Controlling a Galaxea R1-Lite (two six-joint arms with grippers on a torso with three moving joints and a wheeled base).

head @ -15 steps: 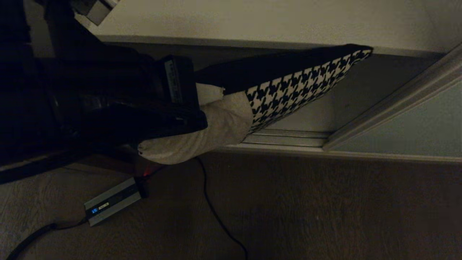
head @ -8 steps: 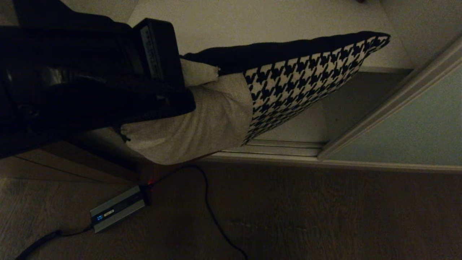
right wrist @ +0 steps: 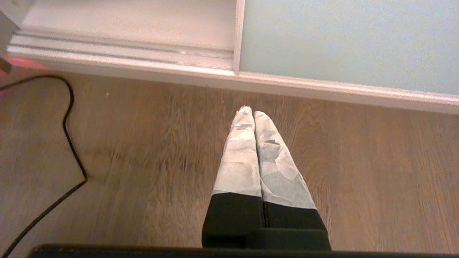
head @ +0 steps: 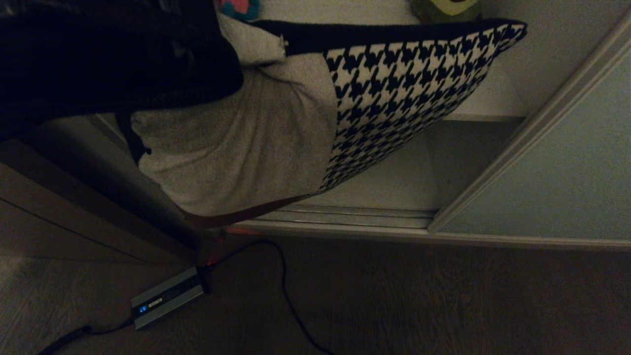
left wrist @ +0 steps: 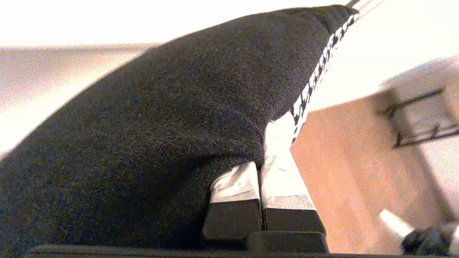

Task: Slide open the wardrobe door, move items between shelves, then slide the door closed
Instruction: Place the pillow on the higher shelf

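The cushion (head: 394, 93) hangs in the air in front of the open wardrobe, its houndstooth and beige patches facing me and its black back (left wrist: 150, 125) turned to the wardrobe. My left gripper (left wrist: 261, 166) is shut on the cushion's edge; in the head view one pale fingertip shows there past my dark left arm (head: 123, 54). The cushion's far corner reaches over a white shelf (head: 493, 106). The sliding wardrobe door (head: 572, 182) stands pushed to the right. My right gripper (right wrist: 249, 111) is shut and empty, hanging low over the wood floor.
A power adapter (head: 167, 298) and its black cable (head: 286, 291) lie on the floor in front of the door track (head: 345, 217). A pink-and-teal thing (head: 239, 7) and a green one (head: 446, 7) sit further back on the shelf. A brown side panel (head: 74, 212) stands left.
The head camera has risen, so the whole scene has slid down. The cushion has gone up with my left arm, from the lower opening to above the shelf's edge.
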